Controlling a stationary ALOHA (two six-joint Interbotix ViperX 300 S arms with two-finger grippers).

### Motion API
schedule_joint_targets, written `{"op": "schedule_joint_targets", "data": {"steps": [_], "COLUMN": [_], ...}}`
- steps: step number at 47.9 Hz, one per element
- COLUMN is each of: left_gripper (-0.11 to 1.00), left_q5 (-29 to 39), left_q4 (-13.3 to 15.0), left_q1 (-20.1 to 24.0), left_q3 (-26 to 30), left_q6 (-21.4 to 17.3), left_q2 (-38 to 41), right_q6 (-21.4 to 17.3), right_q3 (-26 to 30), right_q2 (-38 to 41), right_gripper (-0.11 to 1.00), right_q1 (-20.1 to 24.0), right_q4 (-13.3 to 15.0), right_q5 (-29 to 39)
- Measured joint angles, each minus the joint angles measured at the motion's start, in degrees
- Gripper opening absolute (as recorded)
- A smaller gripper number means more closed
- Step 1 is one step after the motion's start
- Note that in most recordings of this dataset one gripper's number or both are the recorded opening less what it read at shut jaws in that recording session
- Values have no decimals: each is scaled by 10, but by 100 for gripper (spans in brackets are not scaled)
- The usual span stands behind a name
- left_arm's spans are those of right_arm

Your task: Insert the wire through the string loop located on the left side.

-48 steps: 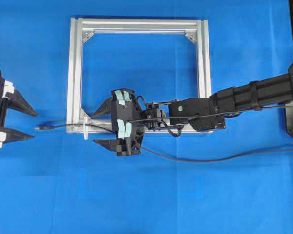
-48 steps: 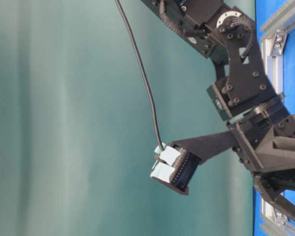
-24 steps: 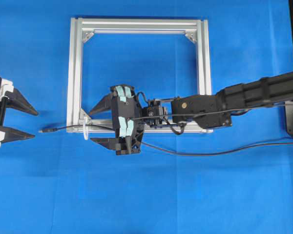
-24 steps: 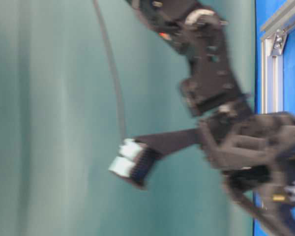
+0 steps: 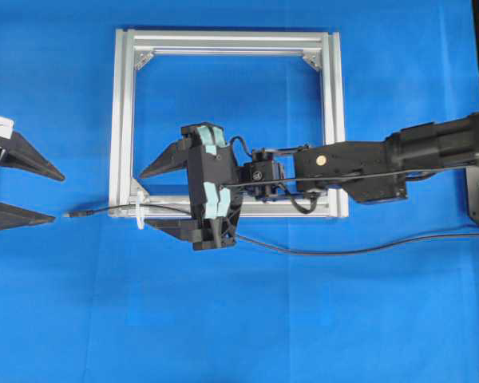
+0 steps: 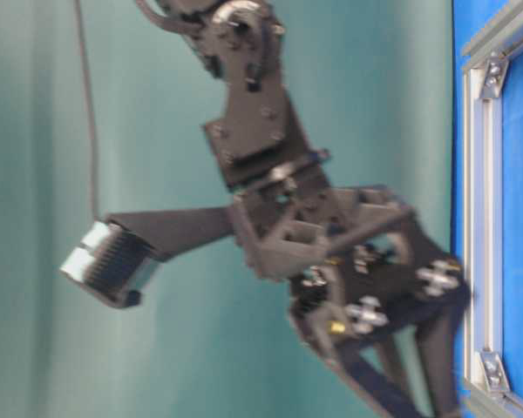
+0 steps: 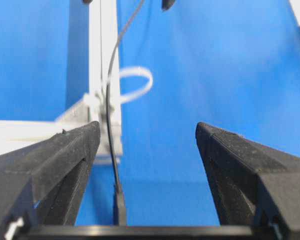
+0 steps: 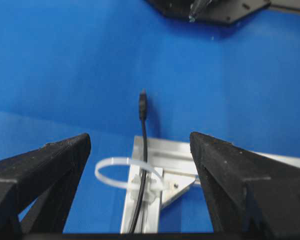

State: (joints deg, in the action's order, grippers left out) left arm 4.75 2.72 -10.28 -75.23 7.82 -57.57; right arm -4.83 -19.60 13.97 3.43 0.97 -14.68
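A: What was cut off?
B: The left gripper (image 5: 22,187), jaws wide, ran past the edge.
A: Counts?
B: One wire (image 5: 112,210) threaded through one string loop (image 5: 139,215) at the frame (image 5: 124,120)'s lower-left corner; right gripper (image 5: 161,197) spread wide, empty.

- No text, label, brand, number or sign can be read in any view.
- The silver frame (image 5: 227,41) carries no marking that shows.
- The pale tape patches on the right arm's wrist block (image 5: 213,179) are blank.
- The blue desk (image 5: 239,319) bears no print.
- The table-level view is too blurred to tell whether the arm's parts carry any lettering.
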Motion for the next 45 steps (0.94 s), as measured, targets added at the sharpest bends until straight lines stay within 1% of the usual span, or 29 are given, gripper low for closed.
{"op": "schedule_joint_targets", "data": {"steps": [5, 9, 22, 36, 45], "left_gripper": [71, 71, 71, 71, 71], "left_q5": [1, 1, 2, 11, 13], "left_q4": [0, 0, 0, 0, 0], "left_q1": [0, 0, 1, 18, 18], "left_q3": [4, 4, 5, 5, 5], "left_q6": [-24, -32, -33, -33, -33], "left_q2": [0, 0, 2, 2, 2], "right_q6": [0, 0, 0, 0, 0], "right_q3": [0, 0, 0, 0, 0], "right_q2": [-12, -13, -14, -13, -13], "right_gripper": [95, 95, 95, 95, 95], "right_q1": [0, 0, 0, 1, 1], "right_q4": [0, -1, -1, -1, -1], "right_q5": [9, 11, 11, 14, 15]}}
